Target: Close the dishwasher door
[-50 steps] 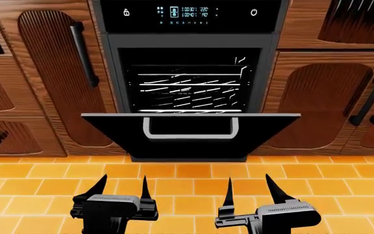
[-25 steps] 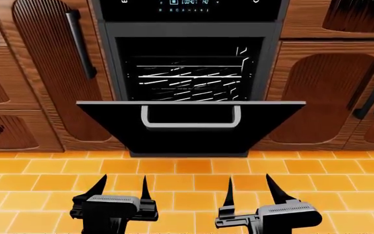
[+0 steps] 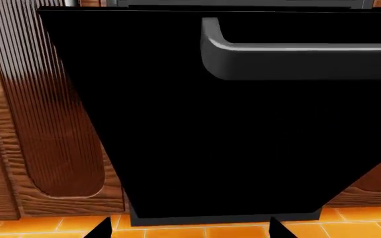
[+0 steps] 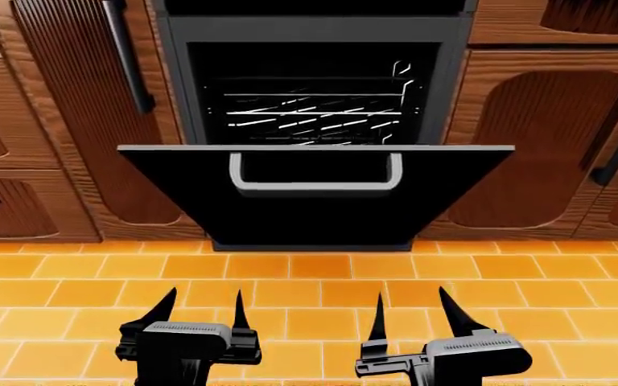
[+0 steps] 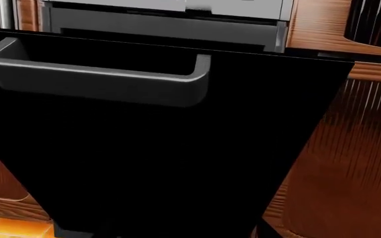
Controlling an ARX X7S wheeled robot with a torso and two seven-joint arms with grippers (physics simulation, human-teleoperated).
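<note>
The dishwasher door (image 4: 315, 215) is a glossy black panel tilted partly open, with its top edge leaning toward me. Its silver-grey bar handle (image 4: 315, 175) sits just under that edge. My left gripper (image 4: 202, 299) and right gripper (image 4: 410, 297) are both open and empty, low over the floor in front of the door and not touching it. The left wrist view shows the door (image 3: 210, 144) and handle (image 3: 296, 59) close ahead. The right wrist view is filled by the door (image 5: 157, 163) and handle (image 5: 97, 82); its fingers barely show against the black.
Wire racks (image 4: 315, 112) show in the open cavity behind the door. Brown ribbed cabinet doors with black handles stand to the left (image 4: 73, 104) and right (image 4: 534, 145). The floor (image 4: 309, 277) is orange tile.
The dishwasher has grown larger and slid up in the head view, and its control panel has left the top edge. The door's tilt and both grippers look unchanged.
</note>
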